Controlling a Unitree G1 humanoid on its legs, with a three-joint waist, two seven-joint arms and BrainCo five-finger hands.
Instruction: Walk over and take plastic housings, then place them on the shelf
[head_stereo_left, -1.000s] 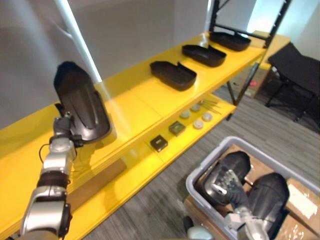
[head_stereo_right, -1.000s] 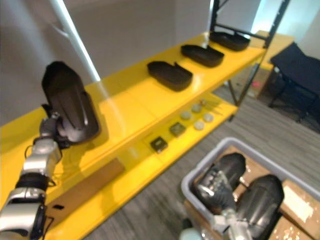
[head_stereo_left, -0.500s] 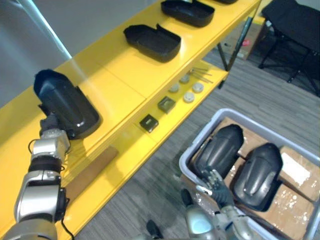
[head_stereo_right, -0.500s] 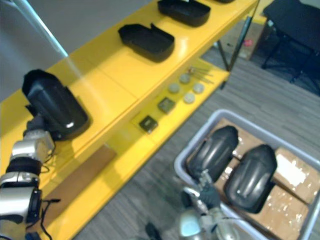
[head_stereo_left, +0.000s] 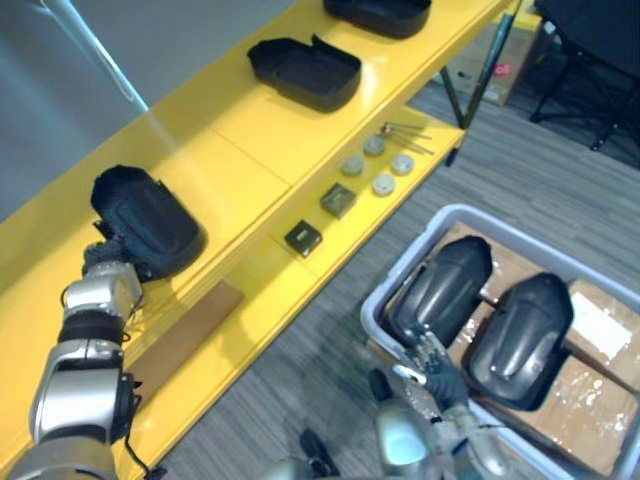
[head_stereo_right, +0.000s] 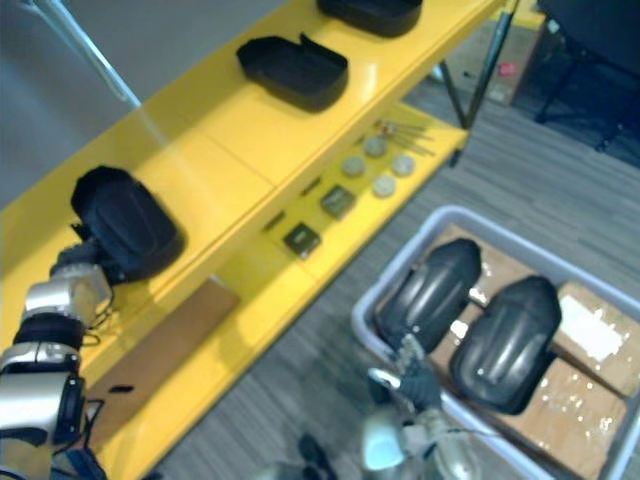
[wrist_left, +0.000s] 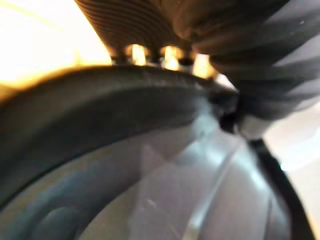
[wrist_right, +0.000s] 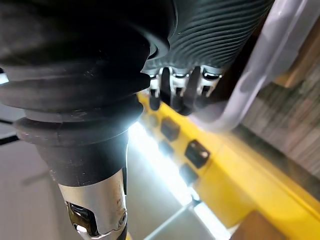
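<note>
Housing (head_stereo_left: 148, 220) is coming down flat on the shelf (head_stereo_left: 240, 160)!
Left hand (head_stereo_left: 102, 262) is staying at its rim, grip impossible to tell; right hand (head_stereo_left: 437, 362) is hovering by the bin (head_stereo_left: 392, 275), fingers (head_stereo_left: 428, 348) loose.

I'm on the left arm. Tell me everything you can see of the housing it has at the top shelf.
The plastic housing is a black, elongated shell with rounded ends and looks like plastic with a dull sheen. It appears to lie on the top tier of the yellow shelf, near the front edge and well apart from the next housing along the shelf. Its near end meets the left hand, whose grip is hidden beneath it. I cannot tell whether its hollow side faces up.
</note>
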